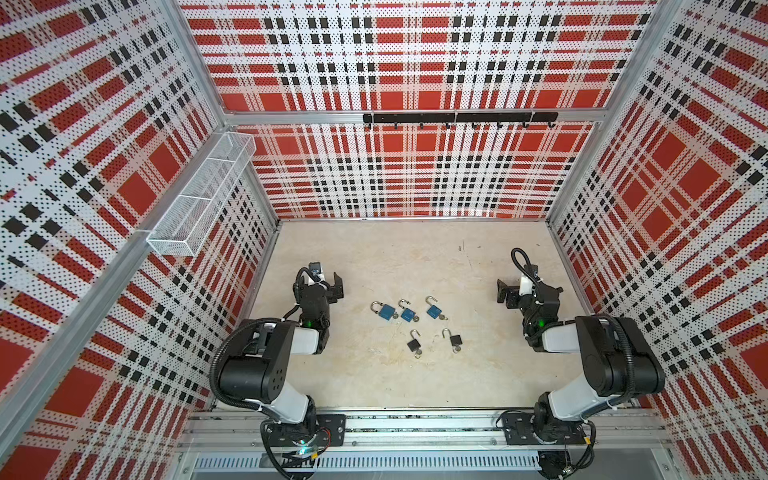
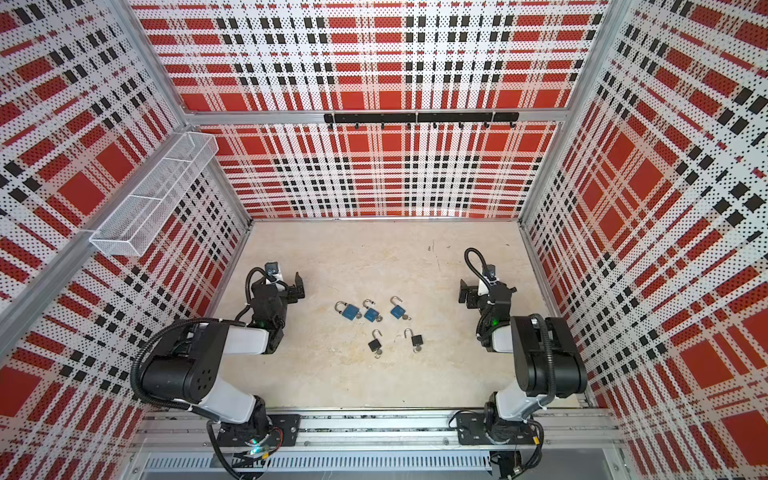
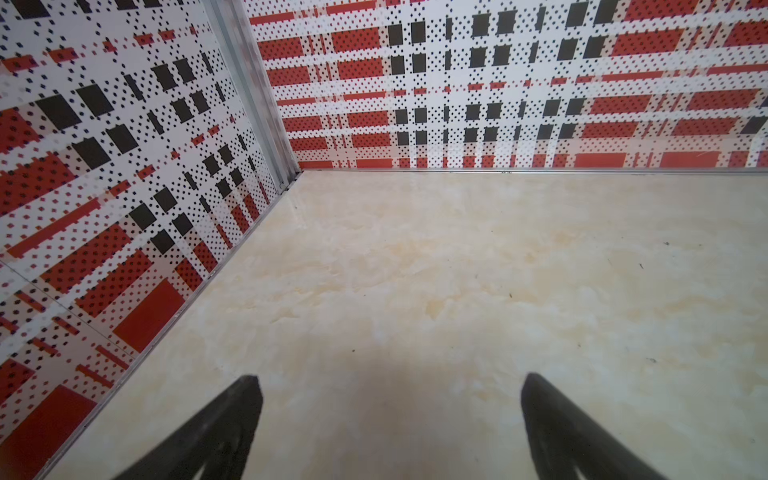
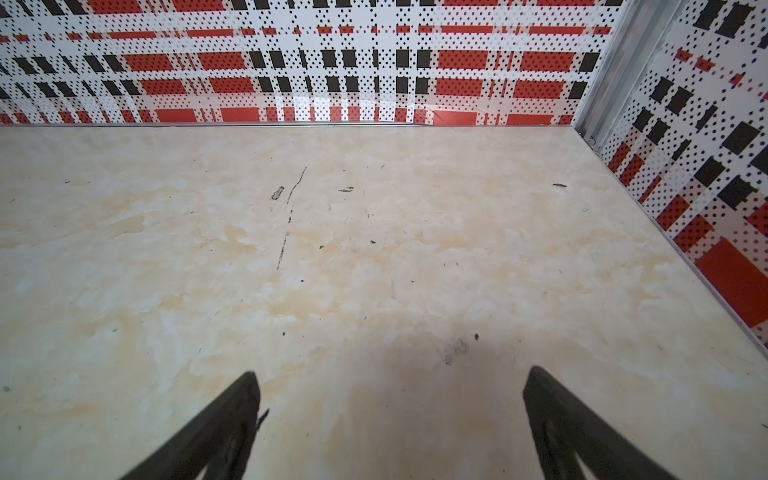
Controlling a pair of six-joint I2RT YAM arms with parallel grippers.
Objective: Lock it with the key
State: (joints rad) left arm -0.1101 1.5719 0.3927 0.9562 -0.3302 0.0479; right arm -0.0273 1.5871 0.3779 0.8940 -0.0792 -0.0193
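Three blue padlocks (image 1: pixel 385 311) (image 1: pixel 408 314) (image 1: pixel 434 311) lie in a row mid-table, with two black padlocks (image 1: pixel 414 345) (image 1: pixel 456 340) nearer the front. The same locks appear in both top views, e.g. the blue padlocks (image 2: pixel 350 311) and black padlocks (image 2: pixel 375 344). Their shackles are swung open, and a small silver key (image 1: pixel 417 354) sticks out of each body. My left gripper (image 1: pixel 337 286) (image 3: pixel 390 380) hovers open to the left of the locks. To their right my right gripper (image 1: pixel 503 294) (image 4: pixel 392 374) is open too. Both are empty, and neither wrist view shows a lock.
Plaid perforated walls close in the marbled table (image 1: pixel 415 257) on three sides. A white mesh basket (image 1: pixel 199 195) hangs on the left wall and a black hook rail (image 1: pixel 459 118) on the back wall. An aluminium rail (image 1: pixel 415 432) carrying both arm bases runs along the front.
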